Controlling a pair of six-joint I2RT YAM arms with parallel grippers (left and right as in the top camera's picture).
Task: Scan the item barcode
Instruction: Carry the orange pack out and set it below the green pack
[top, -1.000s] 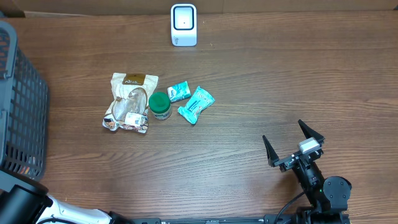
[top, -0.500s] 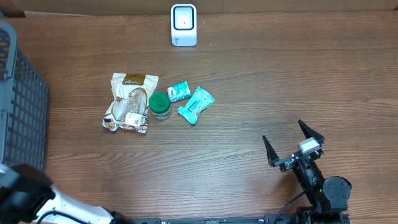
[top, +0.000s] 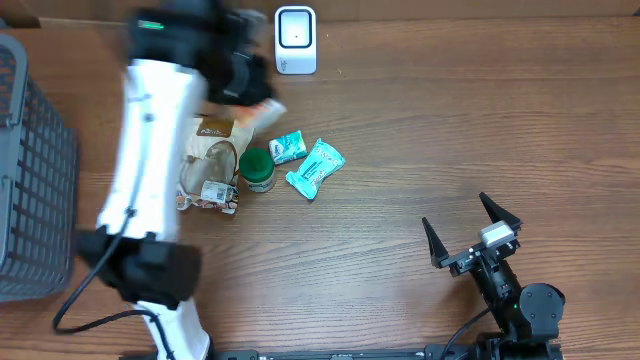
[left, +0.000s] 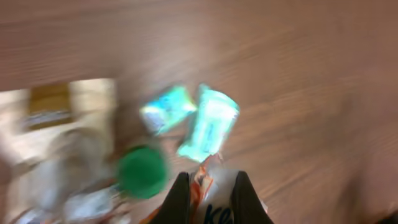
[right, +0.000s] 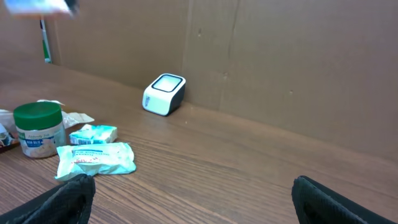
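My left gripper (left: 209, 182) is shut on a white packet with orange edges and dark lettering (left: 217, 200). In the overhead view the left arm is blurred with motion, and its gripper (top: 256, 93) hangs above the item pile, just left of the white barcode scanner (top: 295, 40). The pile holds a brown-topped clear bag (top: 208, 165), a green-lidded jar (top: 256, 169), a small teal packet (top: 288, 147) and a larger teal packet (top: 315, 168). My right gripper (top: 470, 233) stands wide open near the front right, holding nothing. The right wrist view shows the scanner (right: 163, 94) standing far beyond that gripper (right: 202, 196).
A dark mesh basket (top: 30, 170) stands at the table's left edge. A brown cardboard wall (right: 286, 62) runs behind the scanner along the back.
The left arm has swung fast from the front left corner up over the item pile toward the scanner, carrying the packet. The right arm has not moved.
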